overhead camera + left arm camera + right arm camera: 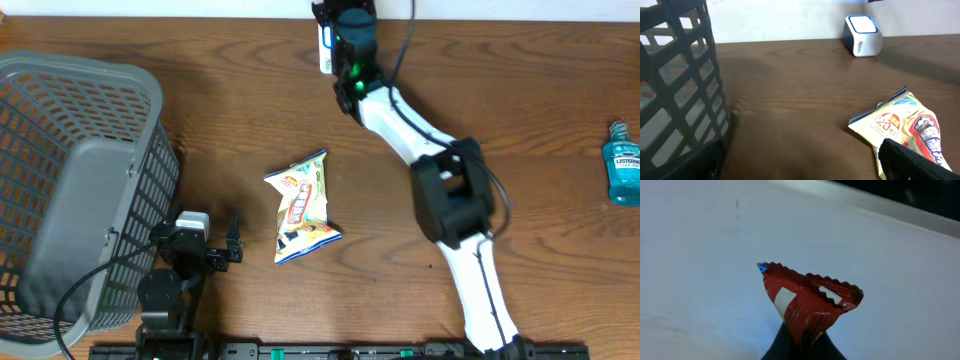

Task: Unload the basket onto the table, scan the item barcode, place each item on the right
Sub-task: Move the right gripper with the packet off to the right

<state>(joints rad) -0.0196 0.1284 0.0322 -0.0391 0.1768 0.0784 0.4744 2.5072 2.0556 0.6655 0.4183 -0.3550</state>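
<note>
In the right wrist view a crumpled red packet (807, 297) with a white patch is pinched between the fingertips of my right gripper (805, 340), which is shut on it and faces a white wall. I cannot make out a barcode on it. Overhead, the right arm reaches to the far table edge, its wrist (352, 45) beside the small white scanner (325, 45), which also shows as the white scanner (863, 35) ahead of the left gripper. My left gripper (805, 170) is open and empty near the front edge, shown overhead as the left gripper (215, 248).
A yellow snack bag (303, 205) lies mid-table, just right of the left gripper's right finger (910, 160). A grey mesh basket (80, 180) stands at the left, close to the left finger. A blue mouthwash bottle (622, 165) stands at the far right.
</note>
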